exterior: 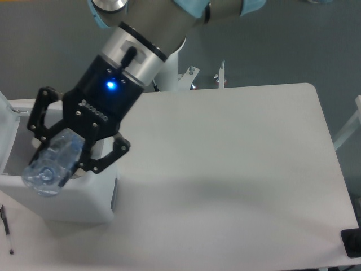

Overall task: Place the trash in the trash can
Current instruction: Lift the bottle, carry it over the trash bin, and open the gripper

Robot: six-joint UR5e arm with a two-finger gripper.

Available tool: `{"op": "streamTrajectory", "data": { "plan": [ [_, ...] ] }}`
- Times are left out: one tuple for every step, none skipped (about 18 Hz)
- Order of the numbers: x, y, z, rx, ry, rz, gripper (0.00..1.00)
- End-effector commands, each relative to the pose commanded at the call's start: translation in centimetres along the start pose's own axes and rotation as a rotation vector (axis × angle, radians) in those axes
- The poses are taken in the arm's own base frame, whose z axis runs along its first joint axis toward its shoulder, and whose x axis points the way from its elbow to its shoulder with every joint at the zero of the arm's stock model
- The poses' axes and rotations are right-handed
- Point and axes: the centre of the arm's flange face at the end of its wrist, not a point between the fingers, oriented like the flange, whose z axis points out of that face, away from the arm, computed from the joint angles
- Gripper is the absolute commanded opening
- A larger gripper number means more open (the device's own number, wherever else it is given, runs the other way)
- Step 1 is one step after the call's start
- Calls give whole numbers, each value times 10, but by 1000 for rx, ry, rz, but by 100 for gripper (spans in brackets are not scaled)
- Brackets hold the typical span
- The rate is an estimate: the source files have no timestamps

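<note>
1. Fixed camera view: the black two-finger pincer (pixel 53 161) is clamped on the crushed clear plastic bottle (pixel 51 166), one finger on each side of its body.
2. The bottle is held in the air. It overlaps the front wall of the large boxy white plastic trash can (pixel 84 197) in this view. Its long axis runs from the upper right, between the fingers, down to the lower left, and the free end points toward the front left corner of the bench (pixel 237 169).
3. No blue cap can be made out on the bottle.
4. The trash can stands at the left edge of the bench with its hinged white lid (pixel 7 132) raised at the far left. The opening is largely hidden behind the pincer and arm, so the contents cannot be confirmed. The crumpled white paper tissue is not visible.
5. Governing relation: from one view it cannot be told whether the bottle hangs over the opening or in front of the front wall. The lower end of the bottle appears to reach past the front rim. Judgement: release calls for the bottle to sit fully inside the rim line, probably farther toward the rear of the can.
6. Clearance: the bench to the right of the can offers open room for withdrawal. A thin dark pen-like object (pixel 7 228) lies near the front left corner, well apart from the pincer.
7. Risk, as a judgement: early release could drop the bottle onto the rim or the bench.
</note>
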Motion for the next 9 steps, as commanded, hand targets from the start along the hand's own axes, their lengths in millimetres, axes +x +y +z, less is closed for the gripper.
{"op": "streamTrajectory", "data": {
  "plan": [
    [4, 1, 2, 3, 4, 10, 38],
    [4, 1, 3, 6, 4, 16, 41],
    [4, 1, 6, 7, 6, 21, 43],
    [4, 2, 6, 7, 6, 24, 45],
    [6, 3, 10, 3, 11, 26, 45],
    [6, 5, 12, 1, 13, 24, 45],
    [4, 8, 14, -3, 14, 20, 46],
    [4, 12, 18, -11, 18, 21, 48],
    [6, 15, 22, -18, 24, 30, 50]
  ]
}}
